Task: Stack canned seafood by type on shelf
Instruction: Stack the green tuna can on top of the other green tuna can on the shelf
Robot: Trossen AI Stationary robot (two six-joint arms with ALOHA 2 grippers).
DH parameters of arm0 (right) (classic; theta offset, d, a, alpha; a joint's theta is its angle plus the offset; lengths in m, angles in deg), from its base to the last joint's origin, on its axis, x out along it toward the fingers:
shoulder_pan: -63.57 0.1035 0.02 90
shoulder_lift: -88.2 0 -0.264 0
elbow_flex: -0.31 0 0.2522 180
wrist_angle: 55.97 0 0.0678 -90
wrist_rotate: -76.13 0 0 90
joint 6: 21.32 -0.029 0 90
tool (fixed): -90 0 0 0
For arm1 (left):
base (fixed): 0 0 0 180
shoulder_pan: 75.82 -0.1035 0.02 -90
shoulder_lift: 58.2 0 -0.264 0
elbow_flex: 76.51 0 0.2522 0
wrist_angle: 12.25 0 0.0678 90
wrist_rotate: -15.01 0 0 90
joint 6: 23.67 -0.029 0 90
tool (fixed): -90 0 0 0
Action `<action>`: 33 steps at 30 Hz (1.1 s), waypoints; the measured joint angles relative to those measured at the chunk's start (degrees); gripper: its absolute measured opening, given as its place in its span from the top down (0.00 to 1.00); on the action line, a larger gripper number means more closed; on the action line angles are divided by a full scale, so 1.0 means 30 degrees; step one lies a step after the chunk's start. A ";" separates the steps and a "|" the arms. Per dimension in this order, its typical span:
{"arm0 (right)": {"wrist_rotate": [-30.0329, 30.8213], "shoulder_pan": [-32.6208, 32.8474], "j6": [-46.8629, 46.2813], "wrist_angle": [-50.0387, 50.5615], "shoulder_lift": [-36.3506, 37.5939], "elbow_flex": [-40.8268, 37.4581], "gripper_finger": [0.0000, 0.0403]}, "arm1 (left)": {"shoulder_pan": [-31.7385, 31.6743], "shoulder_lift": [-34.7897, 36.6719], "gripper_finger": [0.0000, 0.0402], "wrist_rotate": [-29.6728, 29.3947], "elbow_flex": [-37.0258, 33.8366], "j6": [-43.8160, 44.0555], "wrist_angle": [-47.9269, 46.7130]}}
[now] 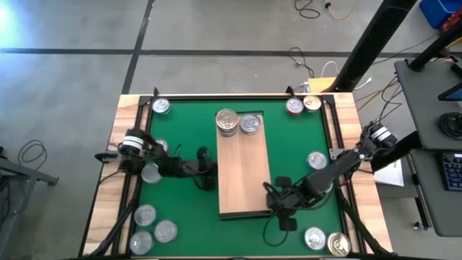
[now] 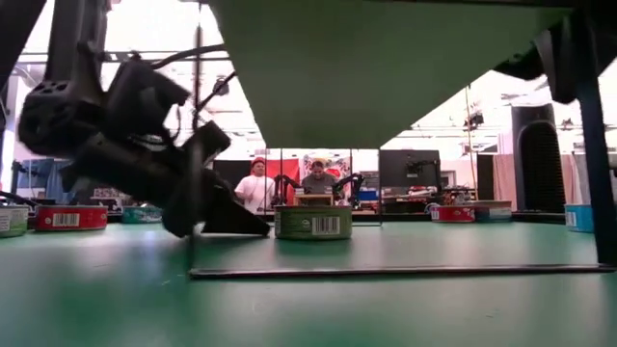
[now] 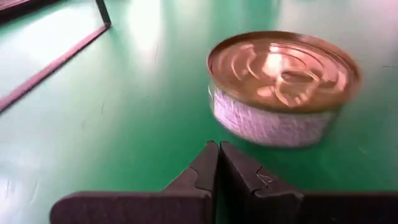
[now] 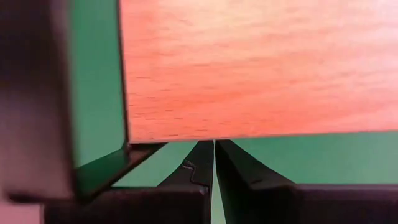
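1. Two grippers closed, empty: left gripper (image 1: 205,170) low beside the shelf's (image 1: 242,184) left edge; right gripper (image 1: 272,193) at its right near corner.
2. Three tins on shelf's far end: gold-topped tin (image 1: 227,120) stacked on another tin, silver-topped tin (image 1: 250,123).
3. Other tins scattered on green mat (image 1: 180,202).

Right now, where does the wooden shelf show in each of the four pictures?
High view: shelf in the middle of the picture.
Low view: apparently its underside, across the top.
Left wrist view: only its dark rim, in one corner.
Right wrist view: wood filling the upper part.
Shared landmark: green mat.
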 joint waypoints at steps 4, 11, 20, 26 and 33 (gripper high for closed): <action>0.0414 -0.0259 0.0648 -0.0134 -0.1579 0.1425 0.98 | 0.0282 -0.0182 1.00 -0.0046 -0.2363 0.0936 0.2919; 0.0610 -0.1467 0.2167 0.1367 -0.3804 0.3539 0.98 | 0.0998 0.0033 1.00 -0.0082 -0.5247 0.2033 0.6002; 0.3168 -0.0841 -0.0775 0.6838 -0.1362 0.3194 0.98 | 0.0952 -0.0615 1.00 -0.0111 -0.2916 0.0031 0.4720; 0.5563 0.0865 -0.3982 0.3863 0.2721 -0.1639 0.98 | 0.0868 -0.2729 1.00 0.1480 -0.0558 -0.0944 0.5138; 0.6642 0.0800 -0.4381 -0.5638 0.5468 -0.8988 0.97 | -0.0171 -0.4806 1.00 0.2915 0.2114 -0.1354 0.6571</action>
